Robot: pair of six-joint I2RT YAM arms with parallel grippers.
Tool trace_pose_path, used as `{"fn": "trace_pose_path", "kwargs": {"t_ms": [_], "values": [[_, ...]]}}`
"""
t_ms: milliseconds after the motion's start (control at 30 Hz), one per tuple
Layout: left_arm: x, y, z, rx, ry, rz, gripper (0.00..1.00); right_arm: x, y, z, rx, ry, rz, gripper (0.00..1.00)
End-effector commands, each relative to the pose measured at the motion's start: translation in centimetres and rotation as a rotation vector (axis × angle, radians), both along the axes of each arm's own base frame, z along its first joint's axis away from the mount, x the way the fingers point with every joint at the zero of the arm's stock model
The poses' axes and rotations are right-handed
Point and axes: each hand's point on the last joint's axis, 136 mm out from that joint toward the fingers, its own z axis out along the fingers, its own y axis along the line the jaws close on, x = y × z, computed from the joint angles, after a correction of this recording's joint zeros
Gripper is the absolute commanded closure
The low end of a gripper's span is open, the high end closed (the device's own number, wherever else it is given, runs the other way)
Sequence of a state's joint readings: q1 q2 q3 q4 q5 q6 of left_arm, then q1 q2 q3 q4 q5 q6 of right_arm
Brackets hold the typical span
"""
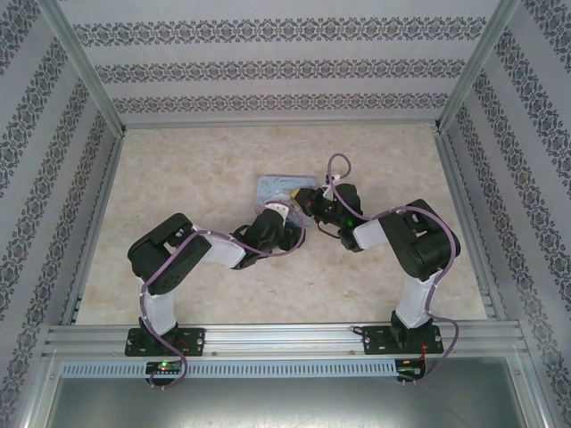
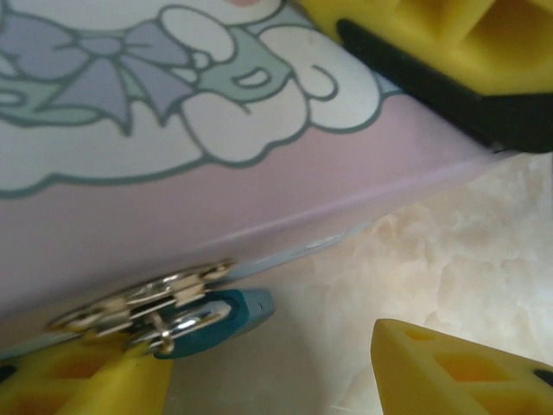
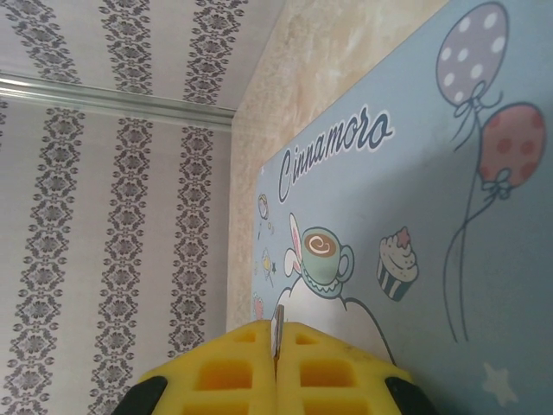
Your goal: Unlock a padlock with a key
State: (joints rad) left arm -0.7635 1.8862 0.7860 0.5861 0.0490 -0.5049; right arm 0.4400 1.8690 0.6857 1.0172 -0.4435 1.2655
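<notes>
From the top view you are looking down from high above and behind the pale-blue rectangular cartoon-printed tin box point(image 1: 278, 185), far off. Your left wrist camera is sitting very close beside the tin's lower edge, facing its side and lid. Your right wrist camera is looking low along the tin's lid toward the grey-patterned wallpaper wall point(image 3: 86, 216) beyond. All three are sharing the tin.

Black-and-white left arm point(image 1: 178, 254) and right arm point(image 1: 419, 254) trail purple cables point(image 1: 339, 157); left hand point(image 2: 272, 380) and right hand point(image 3: 278, 350) wear yellow hollow-celled fingers point(image 3: 220, 376).
</notes>
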Motion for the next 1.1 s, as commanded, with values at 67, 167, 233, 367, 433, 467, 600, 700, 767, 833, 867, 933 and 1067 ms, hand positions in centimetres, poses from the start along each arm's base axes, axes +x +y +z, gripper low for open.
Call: {"fn": "trace_pose_path", "kwargs": {"t_ms": [67, 167, 233, 367, 433, 467, 600, 700, 767, 833, 867, 933, 1067], "values": [[-0.3, -1.6, 1.6, -0.196, 0.038, -0.023, 0.38, -0.5, -0.1, -3.0, -0.014, 0.088, 0.009, 1.0], [0.0, -0.6, 2.2, -0.225, 0.036, 0.018, 0.38, -0.3, 0.0, -2.8, -0.011, 0.085, 0.008, 1.0], [-0.1, -0.2, 2.6, -0.211, 0.029, 0.015, 0.38, -0.2, 0.0, -2.7, -0.011, 0.084, 0.007, 1.0], [-0.4, 0.7, 3.6, -0.148, 0.002, 0.008, 0.37, -0.2, 0.0, -2.6, -0.011, 0.084, 0.005, 1.0], [-0.4, 1.0, 3.5, -0.125, 0.0, 0.005, 0.36, -0.2, 0.1, -2.6, -0.012, 0.085, 0.007, 1.0], [-0.3, 1.1, 3.4, -0.118, 0.002, 0.004, 0.36, -0.2, 0.1, -2.7, -0.014, 0.086, 0.008, 1.0], [0.0, 0.9, 2.6, -0.107, 0.019, 0.004, 0.36, -0.3, 0.2, -2.8, -0.013, 0.088, 0.007, 1.0], [0.3, 0.8, 1.7, -0.095, 0.029, 0.013, 0.36, -0.3, 0.3, -2.7, -0.012, 0.086, 0.007, 1.0], [0.4, 1.0, 1.2, -0.081, 0.033, 0.022, 0.36, -0.3, 0.3, -2.7, -0.012, 0.088, 0.008, 1.0], [0.5, 0.9, 0.8, -0.069, 0.039, 0.019, 0.36, -0.3, 0.3, -2.8, -0.013, 0.09, 0.009, 1.0], [0.5, 0.8, 0.7, -0.068, 0.042, 0.016, 0.36, -0.4, 0.4, -2.9, -0.013, 0.092, 0.01, 1.0], [0.6, 0.7, 0.3, -0.067, 0.048, 0.012, 0.36, -0.4, 0.4, -3.0, -0.013, 0.093, 0.011, 1.0], [0.7, 0.5, -0.1, -0.084, 0.056, 0.02, 0.36, -0.4, 0.3, -3.2, -0.015, 0.095, 0.011, 1.0]]}}
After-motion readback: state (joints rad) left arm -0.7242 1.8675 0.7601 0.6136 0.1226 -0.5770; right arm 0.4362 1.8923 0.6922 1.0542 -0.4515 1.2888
